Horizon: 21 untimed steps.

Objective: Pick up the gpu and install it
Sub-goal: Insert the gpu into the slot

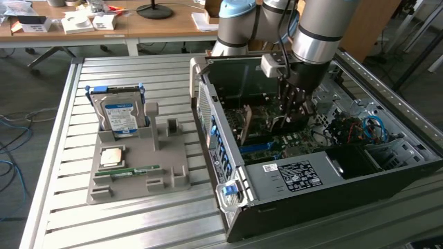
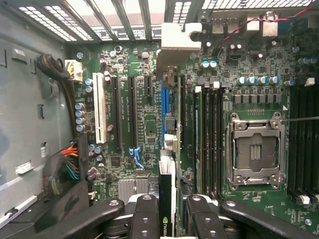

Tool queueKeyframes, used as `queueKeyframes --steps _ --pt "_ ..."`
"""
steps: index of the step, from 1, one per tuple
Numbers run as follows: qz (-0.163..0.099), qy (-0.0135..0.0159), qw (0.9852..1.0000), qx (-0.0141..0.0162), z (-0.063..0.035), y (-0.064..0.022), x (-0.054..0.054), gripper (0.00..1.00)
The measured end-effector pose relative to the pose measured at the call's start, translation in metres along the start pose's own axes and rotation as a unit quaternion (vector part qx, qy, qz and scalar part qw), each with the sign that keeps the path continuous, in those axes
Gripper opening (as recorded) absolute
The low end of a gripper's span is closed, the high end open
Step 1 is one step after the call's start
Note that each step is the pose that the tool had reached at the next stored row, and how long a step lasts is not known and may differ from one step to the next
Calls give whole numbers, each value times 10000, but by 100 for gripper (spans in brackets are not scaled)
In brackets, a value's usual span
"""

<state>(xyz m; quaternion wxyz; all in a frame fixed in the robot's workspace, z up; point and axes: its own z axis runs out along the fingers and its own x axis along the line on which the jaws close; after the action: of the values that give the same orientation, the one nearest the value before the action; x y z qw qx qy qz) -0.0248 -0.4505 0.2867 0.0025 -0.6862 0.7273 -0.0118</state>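
Slatted aluminium tabletop [image 1: 138,218] is carrying two things. A grey parts fixture [image 1: 138,171] is sitting on the exterior view's left, and an open computer case [image 1: 304,176] is lying on its right, with desks standing far behind. On the fixture, a silver hard drive [image 1: 119,115] is standing upright and a green memory stick [image 1: 128,171] is lying near its front edge.

The arm is hanging over the case with the gripper [image 1: 291,116] down among the boards. In the wrist view, its fingers [image 2: 144,214] are clamping narrowly on the gpu [image 2: 166,224]. The card is showing edge-on between them, over the motherboard [image 2: 139,129] and roughly in line with the blue slot [image 2: 164,104]. I cannot tell whether its edge is touching the slot.

The main risk, as I am judging it, is misalignment. A card sitting slightly tilted or off to one side in the grip would be pressing on the slot wall or nearby components instead of seating. That could be bending contacts or making the card slip between the fingers. The card's end could also be catching on the rear frame of the case.
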Motion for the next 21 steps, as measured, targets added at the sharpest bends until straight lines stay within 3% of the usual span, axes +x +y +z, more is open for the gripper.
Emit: queueKeyframes --steps 10,12,14,21 --pt "1 0 10000 0 30 8 0 26" --pt "0 -1 10000 8 31 41 1 26" --pt "0 -1 10000 30 29 157 9 26" --pt "1 -2 10000 39 28 241 19 26"
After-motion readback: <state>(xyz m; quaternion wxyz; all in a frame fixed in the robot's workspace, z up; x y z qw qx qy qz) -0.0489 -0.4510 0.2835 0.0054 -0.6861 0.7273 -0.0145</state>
